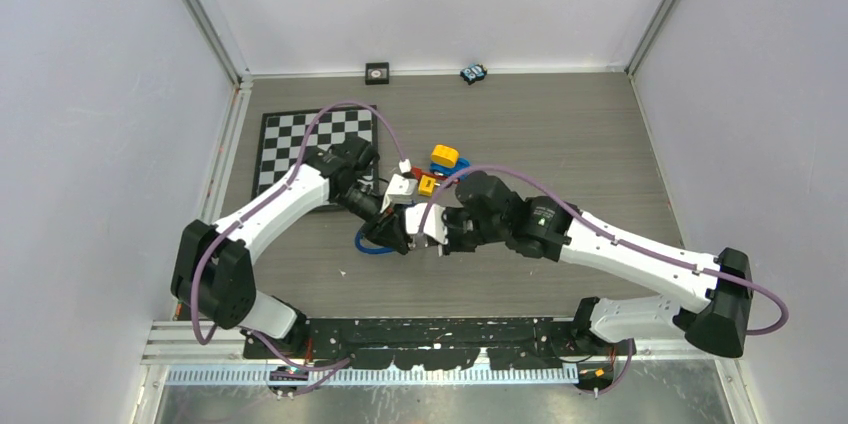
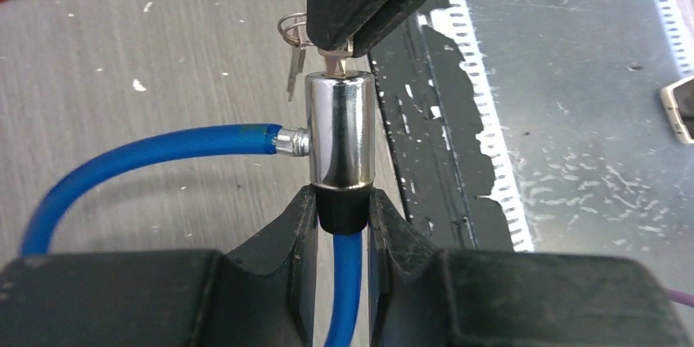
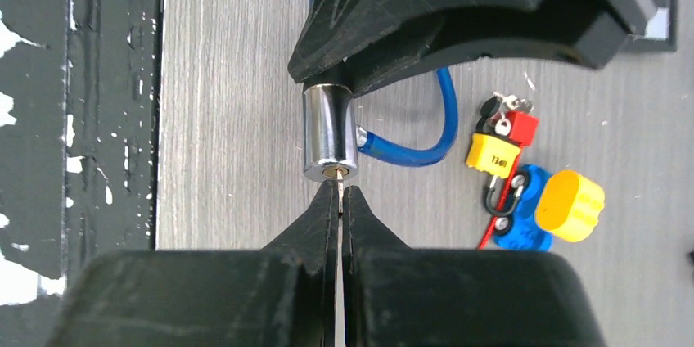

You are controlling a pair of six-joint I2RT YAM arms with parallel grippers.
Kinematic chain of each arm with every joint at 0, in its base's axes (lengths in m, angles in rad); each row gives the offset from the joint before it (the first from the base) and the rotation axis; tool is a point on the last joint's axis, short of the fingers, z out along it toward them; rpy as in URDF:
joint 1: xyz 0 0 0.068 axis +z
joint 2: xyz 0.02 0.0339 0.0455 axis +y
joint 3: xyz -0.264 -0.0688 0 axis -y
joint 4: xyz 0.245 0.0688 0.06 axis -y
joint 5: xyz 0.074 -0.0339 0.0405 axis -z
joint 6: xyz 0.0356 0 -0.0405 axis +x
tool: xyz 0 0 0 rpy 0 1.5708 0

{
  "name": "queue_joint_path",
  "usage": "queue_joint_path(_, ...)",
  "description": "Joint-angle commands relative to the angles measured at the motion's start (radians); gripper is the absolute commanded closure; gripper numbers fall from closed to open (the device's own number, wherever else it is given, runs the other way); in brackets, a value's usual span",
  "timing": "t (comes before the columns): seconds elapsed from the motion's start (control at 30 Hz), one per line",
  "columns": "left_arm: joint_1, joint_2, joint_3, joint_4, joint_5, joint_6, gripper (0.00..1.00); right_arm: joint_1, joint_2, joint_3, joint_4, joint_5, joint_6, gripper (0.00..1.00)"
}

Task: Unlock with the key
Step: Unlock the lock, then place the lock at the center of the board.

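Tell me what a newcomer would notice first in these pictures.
The chrome lock cylinder on its blue cable, held up mid-table: the left fingers clamp its black end while the right fingers, shut, pinch the key at its keyhole. Next, the yellow and red padlocks lying just beyond it, then the checkerboard at far left.

I see a grey wood-grain tabletop (image 1: 560, 134) boxed in by plain white wall panels (image 1: 430, 4) at back, left and right, with bare aluminium corner posts (image 1: 200, 14) in the far corners. Black-and-white checkerboard mat (image 1: 290, 139) lies flat, far left. Chipped black perforated metal rail (image 1: 440, 329) runs along the near edge. Light even, shadows faint.
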Motion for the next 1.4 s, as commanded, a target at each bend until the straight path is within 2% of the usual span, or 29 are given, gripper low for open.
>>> queue_joint_path(0.0,-0.006,-0.07,-0.021,0.173,0.014,-0.118,1.0,-0.079,-0.029,-0.029,0.053,-0.111,0.169,0.99)
queue_joint_path(0.2,-0.009,-0.116,-0.08,0.291,-0.032,-0.172,1.0,-0.187,-0.033,-0.063,0.106,-0.255,0.305,0.99)
queue_joint_path(0.43,-0.033,-0.143,-0.12,0.355,-0.084,-0.166,1.0,-0.3,0.015,-0.067,0.129,-0.412,0.431,0.99)
queue_joint_path(0.57,-0.046,-0.147,-0.12,0.338,-0.078,-0.153,1.0,-0.33,0.026,-0.063,0.114,-0.454,0.44,0.99)
queue_joint_path(0.63,-0.06,-0.155,-0.115,0.282,-0.063,-0.085,1.0,-0.34,0.024,-0.055,0.094,-0.48,0.437,0.99)
queue_joint_path(0.73,-0.068,-0.168,-0.115,0.202,-0.052,0.001,1.0,-0.343,0.02,-0.04,0.023,-0.489,0.378,0.84)
queue_joint_path(0.83,-0.068,-0.182,-0.124,0.121,-0.017,0.092,1.0,-0.344,-0.007,-0.04,-0.036,-0.436,0.312,0.6)
queue_joint_path(1.13,-0.077,-0.215,-0.165,0.05,-0.032,0.175,1.0,-0.391,-0.132,-0.038,-0.166,-0.348,0.206,0.34)
queue_joint_path(1.27,-0.084,-0.232,-0.187,0.04,-0.054,0.207,1.0,-0.434,-0.138,-0.045,-0.168,-0.279,0.178,0.32)
queue_joint_path(1.37,-0.095,-0.249,-0.2,0.022,-0.071,0.238,1.0,-0.474,-0.069,-0.037,-0.141,-0.196,0.176,0.32)
